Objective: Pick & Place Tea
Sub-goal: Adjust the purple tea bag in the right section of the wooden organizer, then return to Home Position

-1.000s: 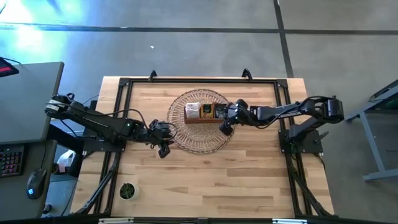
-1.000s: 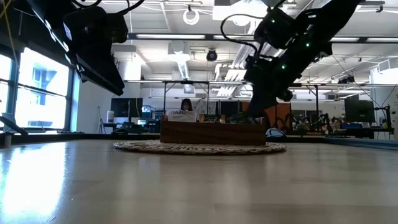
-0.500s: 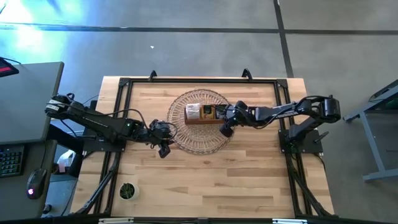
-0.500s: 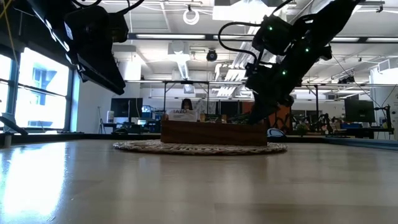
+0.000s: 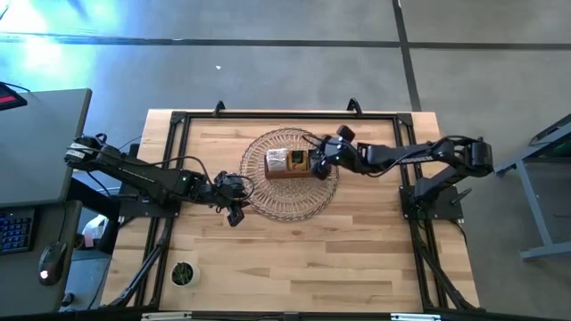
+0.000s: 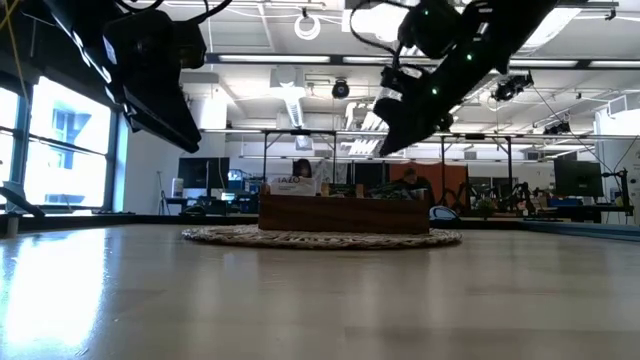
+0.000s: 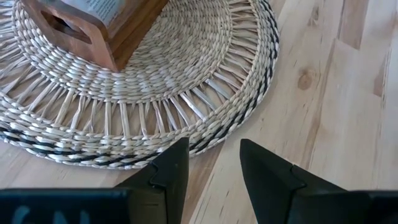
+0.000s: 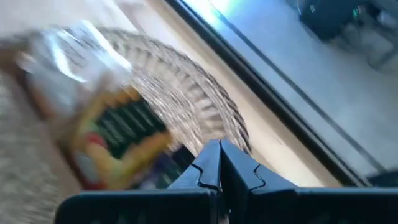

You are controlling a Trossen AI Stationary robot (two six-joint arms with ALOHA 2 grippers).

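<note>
The right gripper (image 5: 314, 167) hung clenched and empty just right of frame centre in the high view, above the right end of the box (image 5: 287, 163); the tea (image 5: 285, 159) lay in the box's compartments, just left of the fingertips. The box stood on the woven mat (image 5: 268, 196) at the upper centre of the table (image 5: 357, 259). The left gripper (image 5: 237, 214) waited with fingers apart at the mat's lower-left rim.

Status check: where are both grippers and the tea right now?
Right gripper shut, empty, raised over wooden box. Left gripper open, waiting at woven mat edge. Tea sachets in box. Nothing obstructing.
</note>
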